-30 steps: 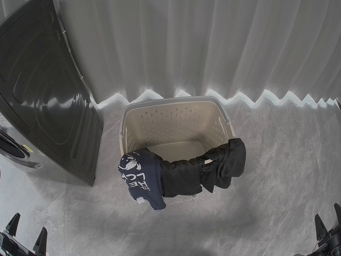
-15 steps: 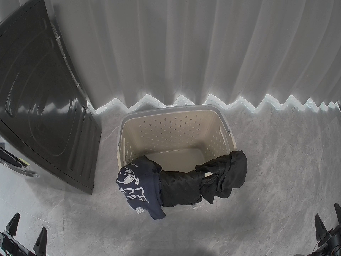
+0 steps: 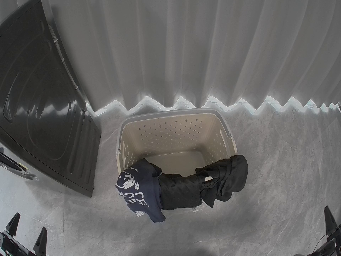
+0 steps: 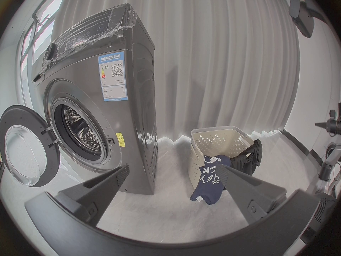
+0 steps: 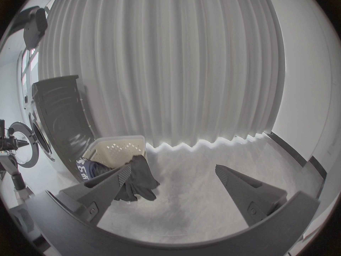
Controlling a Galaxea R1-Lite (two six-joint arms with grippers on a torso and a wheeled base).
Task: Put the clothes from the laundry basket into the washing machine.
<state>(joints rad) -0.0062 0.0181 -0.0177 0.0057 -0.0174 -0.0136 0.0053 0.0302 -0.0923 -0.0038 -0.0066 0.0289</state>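
Observation:
A beige laundry basket (image 3: pixel 174 113) stands on the grey floor in front of me. Over its near rim hang a navy printed shirt (image 3: pixel 141 193) and a black garment (image 3: pixel 216 182); the basket's bottom is bare. The dark washing machine (image 3: pixel 39 100) stands to the left, and its round door (image 4: pixel 26 146) is swung open, showing the drum (image 4: pixel 80 130). My left gripper (image 4: pixel 172 168) is open and holds nothing, low at the near left, well short of the basket (image 4: pixel 220 141). My right gripper (image 5: pixel 172 170) is open too, at the near right, away from the basket (image 5: pixel 119 148).
A white pleated curtain (image 3: pixel 199 43) hangs right behind the basket and machine. Bare grey floor (image 3: pixel 284 160) stretches to the right of the basket and in front of it. A dark baseboard (image 5: pixel 287 148) runs along the wall at the far right.
The whole head picture has shifted: basket and machine sit lower and a little to the left, so the camera moved. The right gripper has slid toward the picture's right edge. The clothes hang as before.

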